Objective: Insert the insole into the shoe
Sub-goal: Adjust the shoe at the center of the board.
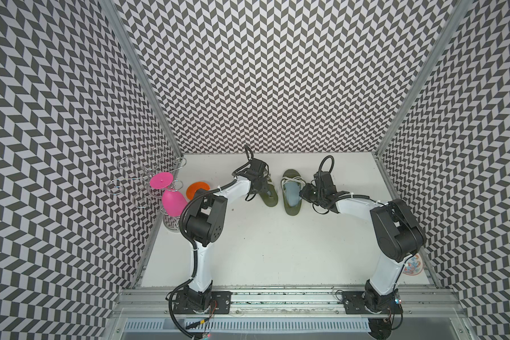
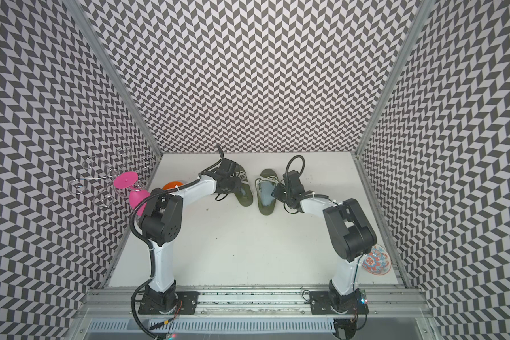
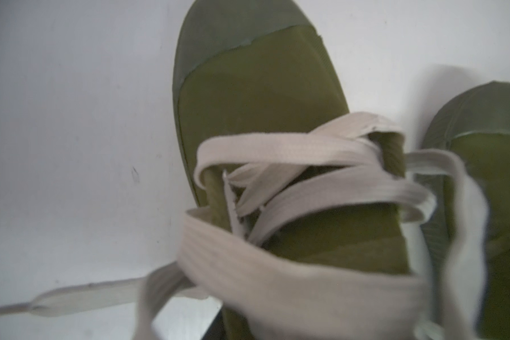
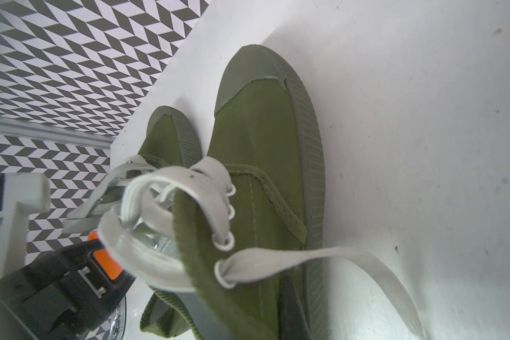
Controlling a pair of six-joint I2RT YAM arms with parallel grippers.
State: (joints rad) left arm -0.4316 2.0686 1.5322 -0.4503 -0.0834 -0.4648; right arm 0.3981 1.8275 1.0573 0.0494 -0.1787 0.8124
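Observation:
Two olive-green shoes with pale laces stand side by side at the back of the table. The right shoe (image 1: 291, 206) (image 2: 266, 207) (image 4: 262, 147) has a grey-blue insole (image 1: 292, 192) (image 2: 267, 192) (image 4: 195, 312) lying in its opening. My right gripper (image 1: 302, 194) (image 2: 276, 194) is at this shoe's right side, shut on its side wall. My left gripper (image 1: 262, 188) (image 2: 233, 185) hangs low over the left shoe (image 1: 270, 200) (image 3: 262, 103). Loose laces (image 3: 292, 153) hide its fingers in the left wrist view.
A wire rack holding a pink glass (image 1: 171, 200) stands at the left wall, with an orange object (image 1: 196, 188) beside it. A patterned plate (image 2: 376, 260) lies by the right arm's base. Checkered walls close in three sides.

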